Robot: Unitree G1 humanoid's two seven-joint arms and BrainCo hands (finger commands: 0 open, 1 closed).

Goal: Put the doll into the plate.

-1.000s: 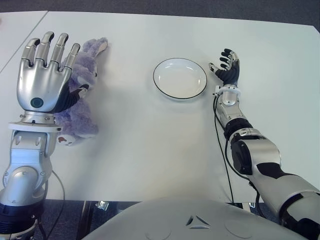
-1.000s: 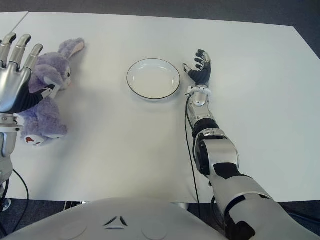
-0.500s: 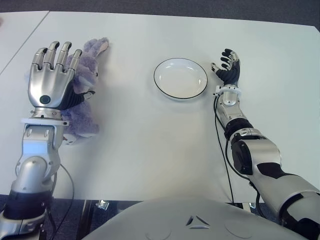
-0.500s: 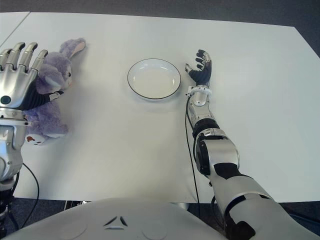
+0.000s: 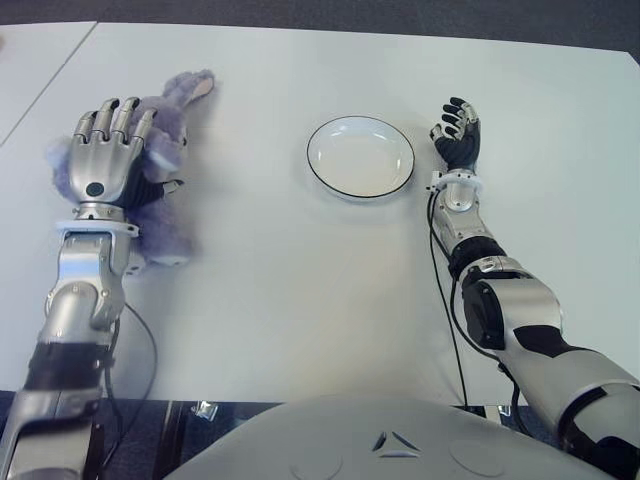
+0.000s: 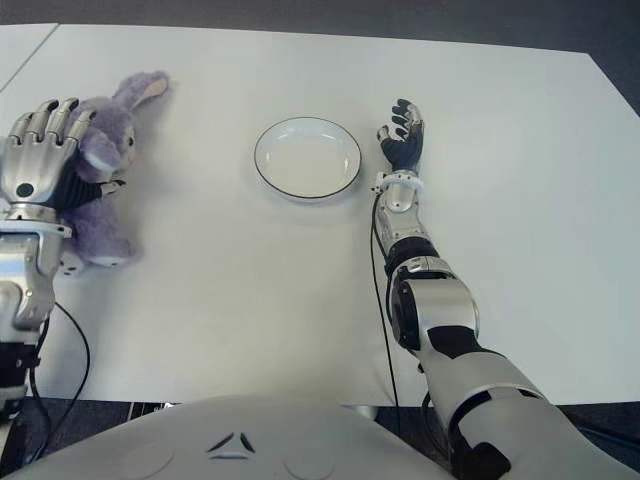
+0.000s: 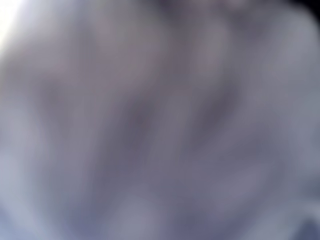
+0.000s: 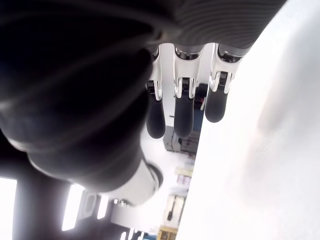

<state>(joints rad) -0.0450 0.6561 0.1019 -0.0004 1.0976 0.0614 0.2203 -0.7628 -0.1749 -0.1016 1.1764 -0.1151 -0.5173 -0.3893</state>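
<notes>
White table (image 5: 300, 270) bare between doll (image 6: 100, 150) and plate (image 5: 360, 157).

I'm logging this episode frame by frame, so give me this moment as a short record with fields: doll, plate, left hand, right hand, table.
doll: purple plush rabbit, lying on the table at the robot's left, well apart from the plate
plate: white with a dark rim, empty, mid-table
left hand: over the doll, fingers extended across it; grasp not confirmed
right hand: just right of the plate, fingers relaxed, holding nothing
table: white surface
task status: doll not yet in the plate
</notes>
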